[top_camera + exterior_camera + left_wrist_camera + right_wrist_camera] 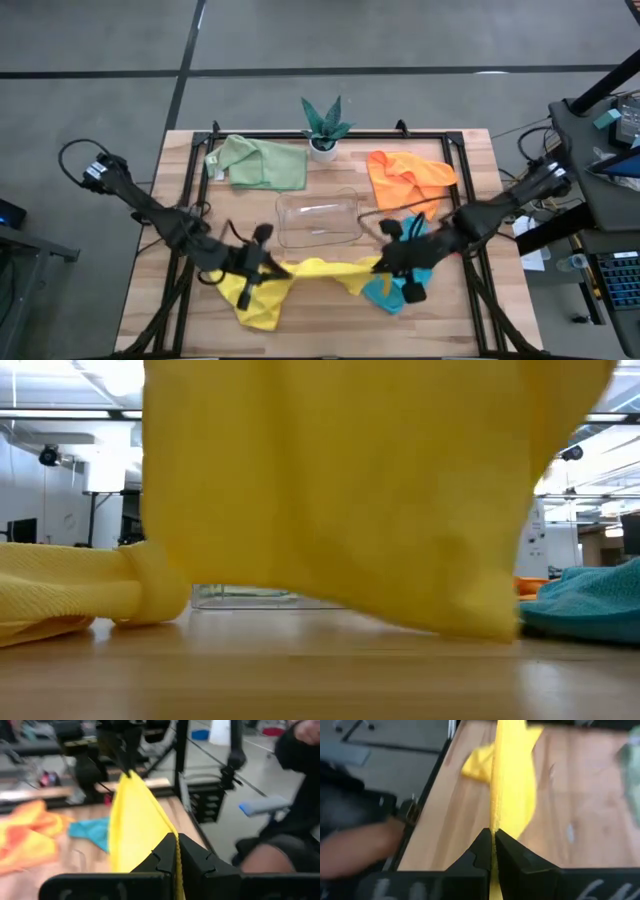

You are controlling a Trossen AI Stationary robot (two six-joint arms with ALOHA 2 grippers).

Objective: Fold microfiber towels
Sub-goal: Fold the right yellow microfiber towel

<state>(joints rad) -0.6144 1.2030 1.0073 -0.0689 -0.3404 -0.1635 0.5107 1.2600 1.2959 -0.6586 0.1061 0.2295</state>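
A yellow towel (322, 268) is stretched between my two grippers over the table's near middle and hangs as a wide sheet (340, 490) in the low view. My left gripper (264, 268) is shut on its left end and my right gripper (384, 263) on its right end. A second yellow towel (256, 303) lies crumpled on the table below my left gripper. A teal towel (386, 292) lies under my right gripper. An orange towel (410, 175) lies at the far right and a pale green one (262, 163) at the far left. My left gripper (176, 837) pinches the yellow towel's upper edge (175, 851) between its two fingers at the left end, coming nearly level from the table's left. The edge runs taut to the other gripper, and the cloth hangs below it. My right gripper (492, 832) pinches the same upper edge (493, 822) between its two fingers at the right end, slanting down from the table's right. The edge runs straight away from the fingers. The cloth's lower hem (470, 625) hangs just at the table top.
A clear plastic tray (318, 220) stands in the table's middle, just beyond the stretched towel. A small potted plant (325, 128) stands at the far edge. A dark frame (452, 150) runs around the table top. A person sits close to the table's near edge (280, 855).
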